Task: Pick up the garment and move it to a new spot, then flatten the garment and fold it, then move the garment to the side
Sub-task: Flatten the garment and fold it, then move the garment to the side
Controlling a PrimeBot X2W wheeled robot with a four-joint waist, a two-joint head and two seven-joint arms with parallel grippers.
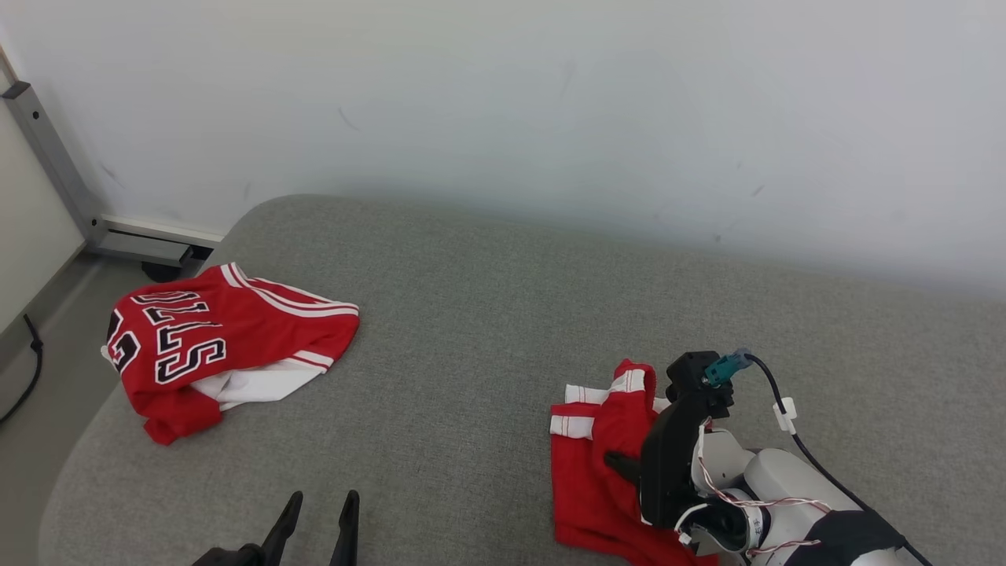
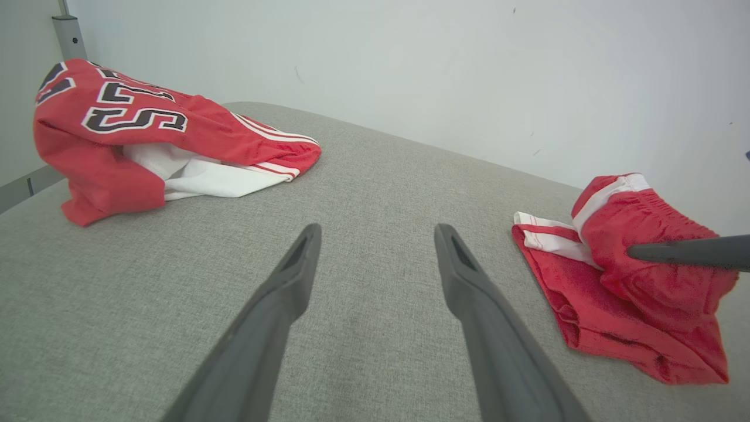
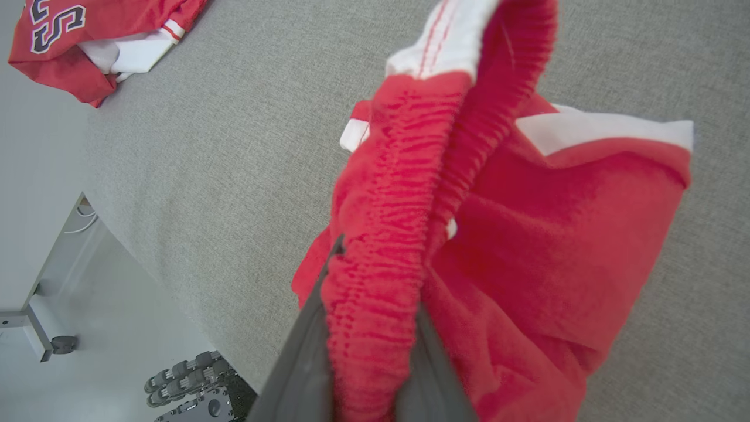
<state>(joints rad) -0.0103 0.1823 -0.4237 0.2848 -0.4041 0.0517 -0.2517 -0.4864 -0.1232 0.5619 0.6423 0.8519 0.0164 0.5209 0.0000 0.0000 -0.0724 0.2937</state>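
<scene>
Head cam hides most of my right gripper (image 1: 625,465) behind its own black housing, but the wrist cam shows it pinching the elastic waistband of the crumpled red, white-trimmed shorts (image 3: 527,234), on the right side of the grey fabric cushion (image 1: 471,314). Left gripper (image 2: 378,234) is spread wide over the cushion.

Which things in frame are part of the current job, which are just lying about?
Job: red shorts, waistband pinched in the right hand; left hand, open and free; grey cushion they rest on.
Lying about: red jersey at far left; black cable on the floor; metal frame leg.
</scene>
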